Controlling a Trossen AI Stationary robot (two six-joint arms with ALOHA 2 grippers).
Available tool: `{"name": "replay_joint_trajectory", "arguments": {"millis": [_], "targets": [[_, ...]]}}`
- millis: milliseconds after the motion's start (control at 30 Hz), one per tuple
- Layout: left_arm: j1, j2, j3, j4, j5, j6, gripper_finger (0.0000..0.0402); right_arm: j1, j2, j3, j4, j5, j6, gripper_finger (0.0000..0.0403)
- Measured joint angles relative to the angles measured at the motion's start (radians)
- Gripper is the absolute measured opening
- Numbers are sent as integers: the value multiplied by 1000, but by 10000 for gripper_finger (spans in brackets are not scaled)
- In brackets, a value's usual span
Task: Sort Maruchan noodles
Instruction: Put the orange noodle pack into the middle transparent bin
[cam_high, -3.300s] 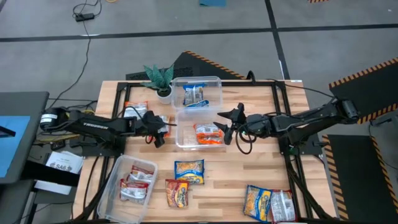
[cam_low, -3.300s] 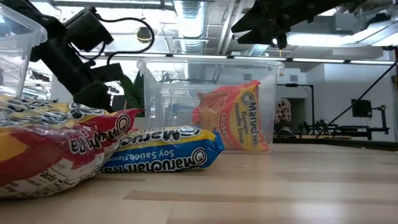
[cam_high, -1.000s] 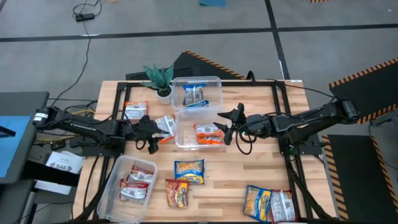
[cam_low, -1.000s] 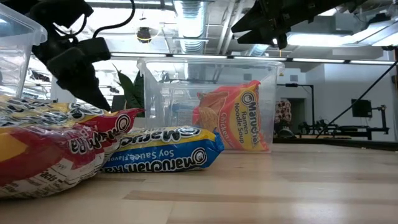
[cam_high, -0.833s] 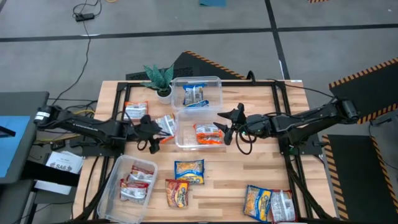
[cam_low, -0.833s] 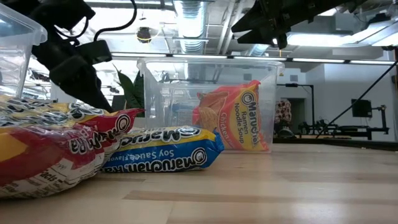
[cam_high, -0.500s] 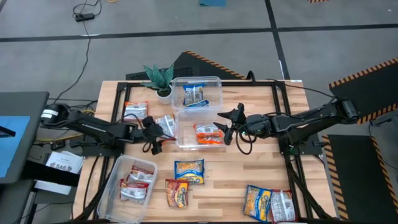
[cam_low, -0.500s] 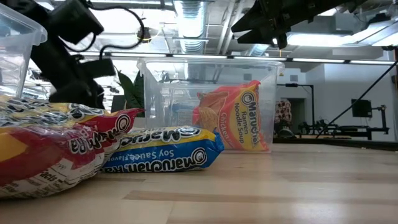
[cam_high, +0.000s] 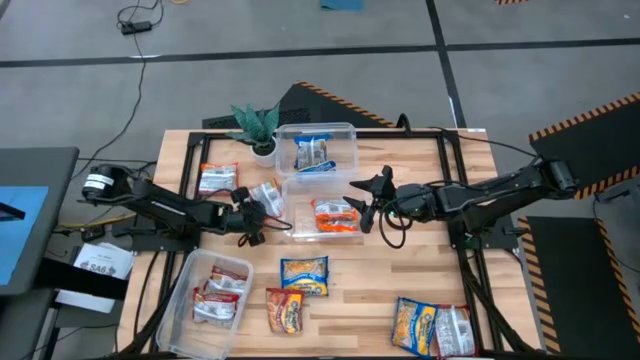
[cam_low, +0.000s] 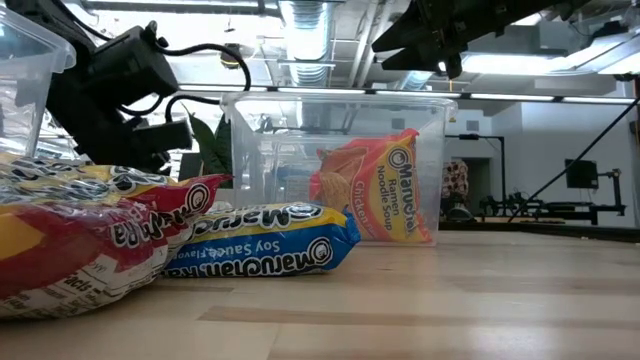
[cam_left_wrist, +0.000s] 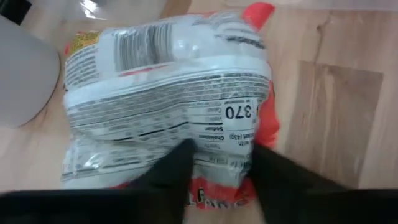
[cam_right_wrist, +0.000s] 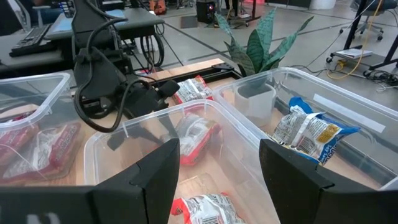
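Observation:
A red-and-silver noodle packet (cam_high: 268, 195) (cam_left_wrist: 168, 93) lies flat on the table, just left of the middle clear tub (cam_high: 290, 232). My left gripper (cam_high: 256, 216) (cam_left_wrist: 221, 186) is at the packet's red near end with its fingers apart on either side of it. My right gripper (cam_high: 358, 205) (cam_right_wrist: 219, 177) hangs open above the right side of the middle tub, which holds an orange packet (cam_high: 335, 215). The far tub (cam_high: 350, 130) holds a blue packet (cam_high: 312, 153). The near-left tub (cam_high: 188, 272) holds red-and-silver packets (cam_high: 220, 295). My left gripper has the packet's red end (cam_left_wrist: 217, 193) between its open fingers (cam_left_wrist: 171, 177), coming slanted down from the table's left. I cannot tell whether the fingers touch it. The packet lies flat on the table.
Loose packets lie on the table: a red-and-silver one (cam_high: 217, 178) far left, a blue-and-yellow one (cam_high: 304, 275) and a red one (cam_high: 285, 310) near the front, and two more (cam_high: 435, 327) at the near right. A potted plant (cam_high: 258, 125) stands beside the far tub.
My left gripper has moved down a little, at the red-and-silver packet's near end beside the middle tub. My right arm has kept still.

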Motion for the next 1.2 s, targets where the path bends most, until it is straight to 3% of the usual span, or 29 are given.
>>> {"name": "replay_joint_trajectory", "arguments": {"millis": [67,100,233,400,800,1033,1200], "targets": [[0,7,1,0,3,-17,42,0,0,0,-1,0,0,244],[0,6,1,-1,10,-26,25,0,0,0,-1,0,0,244],[0,-30,0,-25,28,-40,6,0,0,0,-1,0,0,244],[0,-160,-1,-114,39,-52,1,0,0,0,-2,0,0,244],[-5,-496,138,-419,-111,-78,0,0,0,0,-2,0,0,244],[-48,-552,285,-553,-267,-13,0,0,0,0,-2,0,0,244],[-89,-530,383,-503,-329,83,0,0,0,0,-2,0,0,244]]}}
